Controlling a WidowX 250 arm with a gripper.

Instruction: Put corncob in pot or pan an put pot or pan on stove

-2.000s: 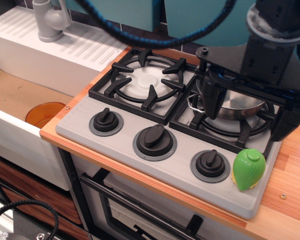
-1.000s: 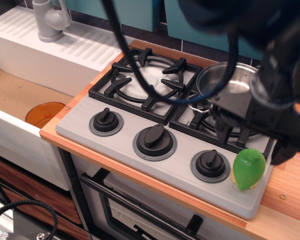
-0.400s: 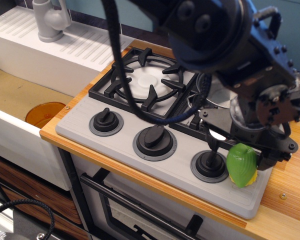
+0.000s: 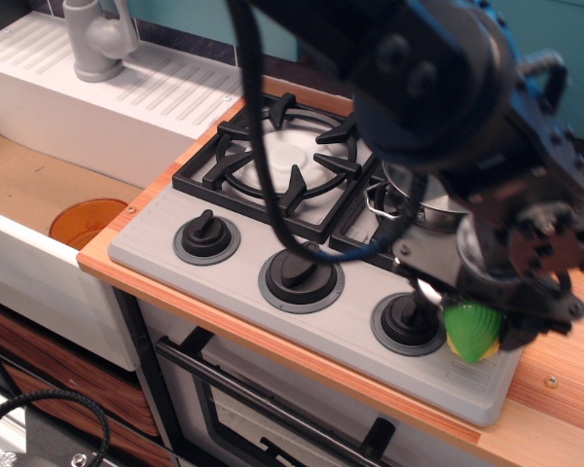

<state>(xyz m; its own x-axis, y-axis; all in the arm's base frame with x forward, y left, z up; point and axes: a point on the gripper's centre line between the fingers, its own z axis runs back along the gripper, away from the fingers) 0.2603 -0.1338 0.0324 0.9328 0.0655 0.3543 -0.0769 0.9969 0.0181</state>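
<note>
The green corncob (image 4: 469, 331) lies on the front right corner of the grey stove (image 4: 224, 277), next to the right knob (image 4: 406, 321). My gripper (image 4: 472, 313) is down over it with a finger on either side, and only the cob's lower half shows. The jaws look open around it; I see no firm contact. The steel pot (image 4: 420, 206) sits on the right grate and is mostly hidden behind my arm; one loop handle (image 4: 374, 202) shows.
The left burner's black grate (image 4: 282, 161) holds nothing. An orange disc (image 4: 86, 222) lies in the sink at the left. A grey faucet (image 4: 95, 39) stands on the white drainboard at the back left. The wooden counter edge (image 4: 555, 389) runs along the right.
My gripper came away from the pot on the right burner, moved forward and lowered over the corncob. The cob is now partly covered by the gripper.
</note>
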